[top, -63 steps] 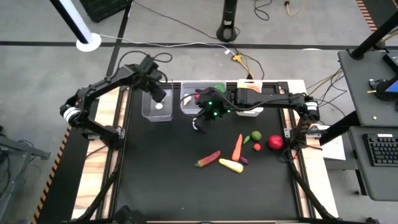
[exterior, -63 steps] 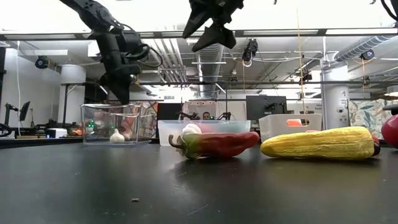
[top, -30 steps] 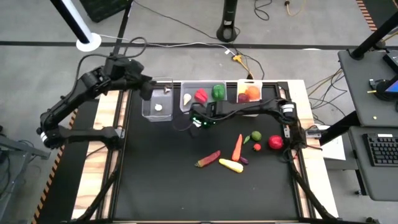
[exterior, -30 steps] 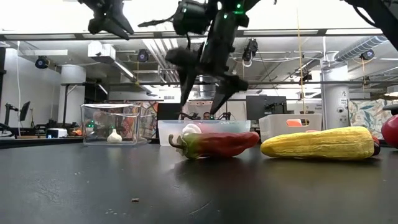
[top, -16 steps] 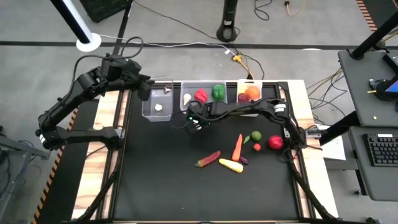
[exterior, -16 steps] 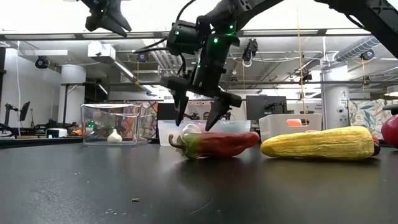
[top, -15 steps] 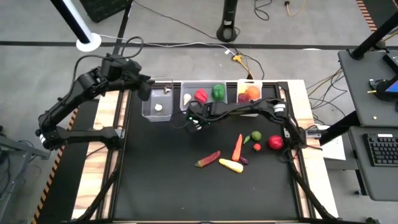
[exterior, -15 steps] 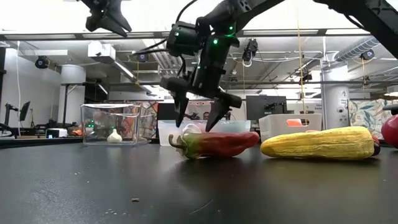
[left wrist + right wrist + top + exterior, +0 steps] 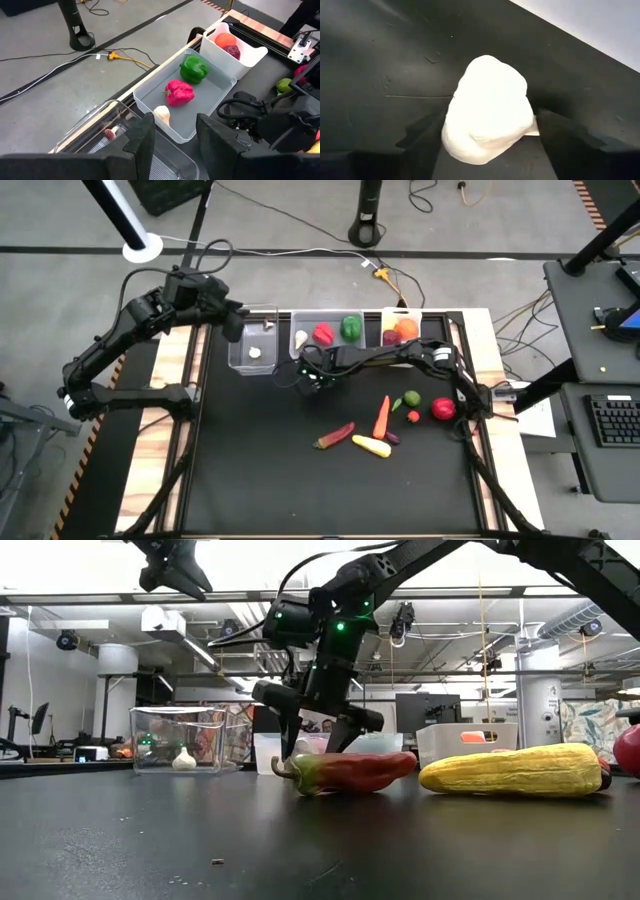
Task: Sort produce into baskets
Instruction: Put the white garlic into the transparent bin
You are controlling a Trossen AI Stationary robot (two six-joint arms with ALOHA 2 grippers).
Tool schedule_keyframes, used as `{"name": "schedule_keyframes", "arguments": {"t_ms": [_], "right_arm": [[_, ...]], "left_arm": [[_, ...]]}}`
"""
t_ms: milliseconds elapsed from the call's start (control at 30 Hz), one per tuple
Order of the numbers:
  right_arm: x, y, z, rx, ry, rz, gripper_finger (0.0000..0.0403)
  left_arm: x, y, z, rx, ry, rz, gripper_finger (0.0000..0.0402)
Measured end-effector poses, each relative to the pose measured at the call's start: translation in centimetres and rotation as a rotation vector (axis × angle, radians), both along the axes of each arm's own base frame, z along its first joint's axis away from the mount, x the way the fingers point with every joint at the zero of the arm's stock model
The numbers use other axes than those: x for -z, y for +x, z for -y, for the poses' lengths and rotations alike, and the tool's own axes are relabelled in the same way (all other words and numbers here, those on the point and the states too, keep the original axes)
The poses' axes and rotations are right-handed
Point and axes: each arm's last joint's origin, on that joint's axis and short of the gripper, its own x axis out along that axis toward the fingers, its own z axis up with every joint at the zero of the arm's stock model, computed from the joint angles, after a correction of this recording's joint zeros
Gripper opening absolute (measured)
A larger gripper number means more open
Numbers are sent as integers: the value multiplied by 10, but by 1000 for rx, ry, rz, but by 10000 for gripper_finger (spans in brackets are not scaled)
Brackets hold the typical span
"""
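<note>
A white garlic point(image 9: 485, 110) lies on the black table in front of the wider clear basket point(image 9: 330, 350). My right gripper point(image 9: 312, 377) is low over it, pointing steeply down and open, one finger on each side of the garlic point(image 9: 305, 746). My left gripper point(image 9: 235, 328) hangs open and empty, high over the far left of the narrow clear basket point(image 9: 253, 345), which holds one garlic point(image 9: 256, 352). The wider basket holds a garlic point(image 9: 162, 114), a red pepper point(image 9: 179, 92) and a green pepper point(image 9: 194, 69). My right gripper has its fingers point(image 9: 422, 150) close on either side of the garlic, coming from above. The garlic rests on the table. Whether the fingers touch it I cannot tell.
The white basket point(image 9: 402, 345) at the far right holds an orange and a purple piece. Loose on the table to the right lie a red-green chili point(image 9: 334, 436), a carrot point(image 9: 382, 416), a yellow squash point(image 9: 371, 446), a green fruit point(image 9: 411, 398), a small tomato point(image 9: 413, 416) and a red apple point(image 9: 443, 409).
My right gripper has come down toward the table and a little toward its left edge. Its fingers now stand around the garlic in front of the wider basket. The garlic has not moved.
</note>
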Motion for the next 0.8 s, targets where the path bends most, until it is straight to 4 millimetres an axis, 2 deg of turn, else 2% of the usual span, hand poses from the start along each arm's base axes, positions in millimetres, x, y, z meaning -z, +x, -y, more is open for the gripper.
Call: {"name": "schedule_keyframes", "arguments": {"t_ms": [167,333,400,567,667,733,800], "right_arm": [[-1,0,0,-1,1,1,249],[-16,-3,-2,-32,41,36,237],[-34,-5,-4,-60,59,82,238],[-94,-15,-2,-104,24,231,243],[-124,-23,17,-80,-24,308,243],[-137,-29,36,-47,-64,330,243],[-141,-36,58,-11,-76,330,244]], "left_arm": [[0,1,-1,12,12,-12,127],[0,1,-1,12,15,-9,127],[0,1,-1,12,16,-7,127],[0,1,-1,13,16,-6,127],[0,1,-1,13,16,-7,127],[0,2,-1,13,15,-8,127],[1,3,-3,11,8,-12,127]]}}
